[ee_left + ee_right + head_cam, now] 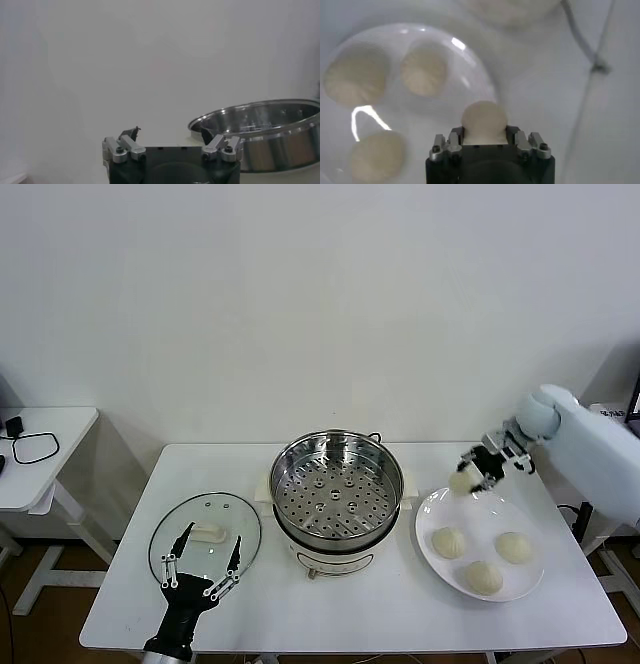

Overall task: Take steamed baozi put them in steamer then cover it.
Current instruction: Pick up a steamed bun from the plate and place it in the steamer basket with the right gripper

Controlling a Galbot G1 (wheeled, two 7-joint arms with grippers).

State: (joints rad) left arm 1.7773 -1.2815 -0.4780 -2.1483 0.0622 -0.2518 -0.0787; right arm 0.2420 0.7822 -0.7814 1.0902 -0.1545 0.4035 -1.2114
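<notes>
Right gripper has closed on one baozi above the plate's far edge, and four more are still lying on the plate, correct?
Not quite: three baozi remain on the plate, not four, as the head view shows. The rest holds: the right gripper is shut on one baozi above the plate's far edge.

A plain white wall (320,304) fills the space behind the white table (350,609), evenly lit. To the left of the table stands a second, smaller white desk (40,474) on white legs, with a black cable loop (35,448) on it. Dark brown floor (60,604) shows below the desk.
</notes>
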